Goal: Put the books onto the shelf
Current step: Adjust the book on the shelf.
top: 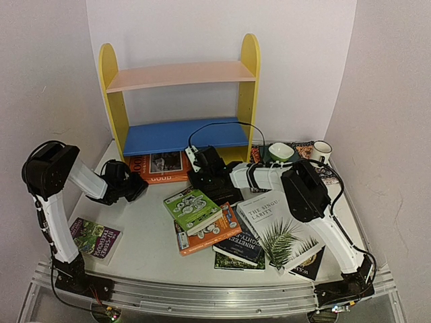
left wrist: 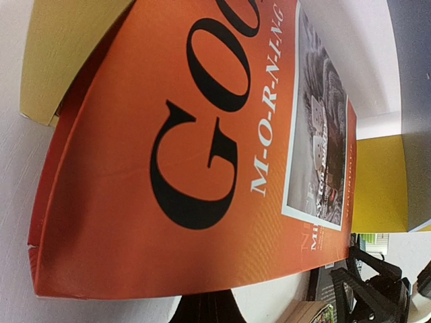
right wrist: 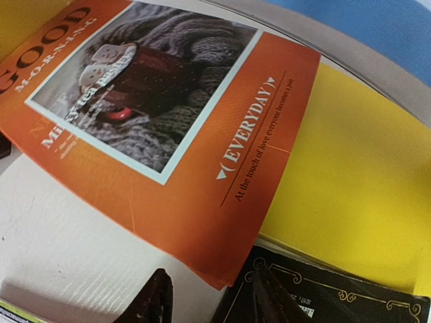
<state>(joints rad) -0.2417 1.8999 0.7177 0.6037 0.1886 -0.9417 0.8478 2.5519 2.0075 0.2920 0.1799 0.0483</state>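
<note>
The big orange paper book point(top: 160, 167) lies half on the base of the yellow-sided wooden shelf point(top: 250, 81). At its eight o'clock the left gripper point(top: 137, 188) is clenched, likely to push it in. At four o'clock the right gripper point(top: 202, 176) gapes, holding nothing.

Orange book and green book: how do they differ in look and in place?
The orange book lies at the foot of the shelf, partly on its yellow base. The green book lies mid-table on another book. The orange book's cover bears big black letters and a photo, while the green book's cover bears small round pictures. Both lie cover up, neither on an upper board.
</note>
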